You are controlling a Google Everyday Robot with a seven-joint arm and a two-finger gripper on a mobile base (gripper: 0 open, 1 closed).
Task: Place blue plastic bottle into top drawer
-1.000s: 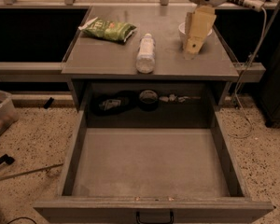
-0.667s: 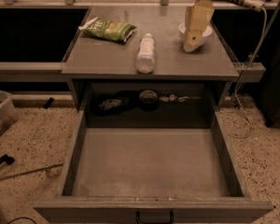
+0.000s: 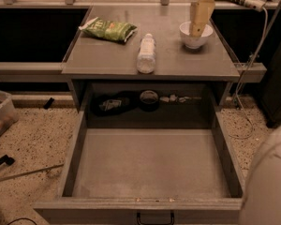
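The blue plastic bottle (image 3: 146, 54), clear and whitish with a white cap, lies on its side in the middle of the grey table top (image 3: 103, 60). The top drawer (image 3: 152, 165) is pulled wide open below, its flat grey floor bare, with a small dark handle (image 3: 154, 218) on the front panel. My gripper (image 3: 198, 28) hangs at the back right, just above the white bowl (image 3: 195, 37), well to the right of the bottle and apart from it. It holds nothing that I can see.
A green snack bag (image 3: 107, 29) lies at the table's back left. A dark recess (image 3: 145, 101) behind the drawer holds cluttered small items. A white cable (image 3: 253, 55) runs down the right side. A white robot part (image 3: 271, 182) fills the lower right corner. A bin (image 3: 0, 116) stands at the left.
My gripper has moved sideways over the back right of the table, so the white bowl under it now shows. The bottle and drawer have not moved.
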